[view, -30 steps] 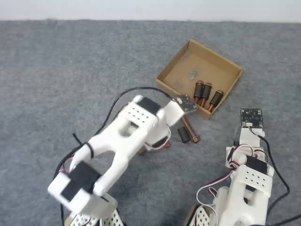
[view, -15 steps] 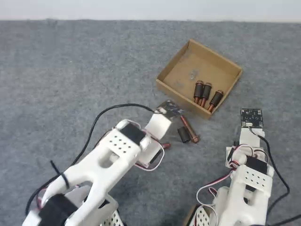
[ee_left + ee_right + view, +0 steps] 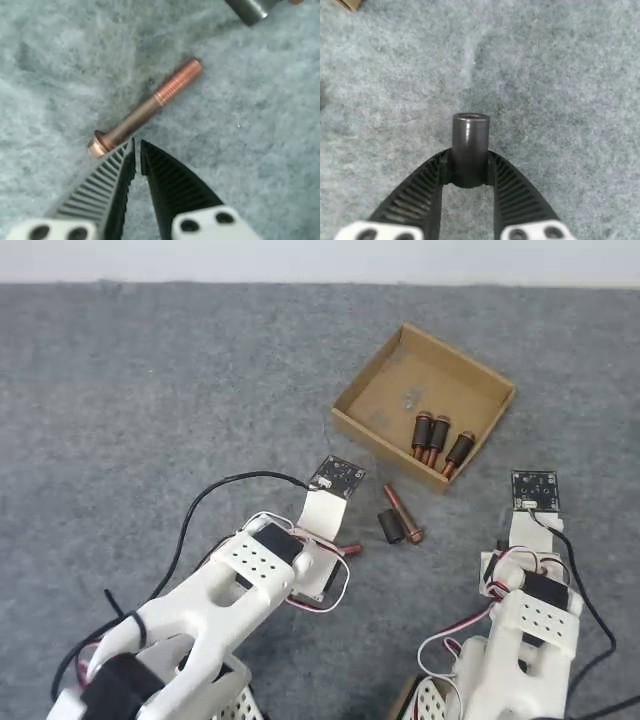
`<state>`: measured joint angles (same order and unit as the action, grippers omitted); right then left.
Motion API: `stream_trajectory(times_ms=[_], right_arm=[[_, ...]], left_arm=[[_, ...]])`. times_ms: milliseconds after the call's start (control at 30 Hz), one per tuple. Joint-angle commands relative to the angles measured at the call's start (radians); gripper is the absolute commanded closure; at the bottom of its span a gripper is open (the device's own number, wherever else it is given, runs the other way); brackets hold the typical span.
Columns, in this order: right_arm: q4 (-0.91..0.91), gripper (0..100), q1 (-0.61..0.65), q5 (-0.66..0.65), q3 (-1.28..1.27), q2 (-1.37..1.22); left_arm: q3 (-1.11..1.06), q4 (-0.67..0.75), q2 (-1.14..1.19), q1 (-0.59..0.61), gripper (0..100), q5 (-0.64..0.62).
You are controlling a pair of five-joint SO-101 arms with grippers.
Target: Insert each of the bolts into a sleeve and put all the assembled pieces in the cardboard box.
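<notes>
A copper bolt [image 3: 150, 102] lies on the grey carpet in the left wrist view. My left gripper [image 3: 136, 145] is shut and holds nothing, its tips just beside the bolt's flanged head. The tip of that bolt [image 3: 348, 550] pokes out from under the left arm in the high view. My right gripper [image 3: 470, 157] is shut on a dark sleeve [image 3: 470, 145] that stands upright above the carpet. A second bolt [image 3: 402, 512] and a loose sleeve [image 3: 390, 526] lie side by side in front of the cardboard box [image 3: 365, 430]. Three assembled pieces [image 3: 438, 442] lie inside it.
The left arm [image 3: 230, 590] stretches from the lower left toward the middle. The right arm [image 3: 530, 610] stands at the lower right, short of the box. Open carpet spreads to the left and behind the box.
The left arm has drawn back from the box's front corner toward its base and dropped low over the bolt. The right arm has not moved.
</notes>
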<state>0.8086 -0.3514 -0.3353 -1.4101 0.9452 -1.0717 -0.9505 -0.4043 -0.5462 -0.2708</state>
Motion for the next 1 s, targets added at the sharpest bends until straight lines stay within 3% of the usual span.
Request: stream_trajectory(times_ms=[0,233,500,800,967], right_arm=[[-0.021,99.2,0.010,-0.014,0.003,0.031],[-0.021,99.2,0.010,-0.014,0.003,0.031],[-0.021,99.2,0.010,-0.014,0.003,0.031],[-0.021,99.2,0.012,-0.035,-0.006,0.033],[-0.021,99.2,0.012,-0.035,-0.006,0.031]], left_arm=[[0.056,0.015,0.071,0.005,98,-0.017],[0.142,0.000,0.176,0.098,99,-0.017],[0.168,0.097,0.186,0.224,99,-0.018],[0.171,0.226,0.189,0.219,98,-0.020],[0.226,0.219,0.267,0.219,98,-0.127]])
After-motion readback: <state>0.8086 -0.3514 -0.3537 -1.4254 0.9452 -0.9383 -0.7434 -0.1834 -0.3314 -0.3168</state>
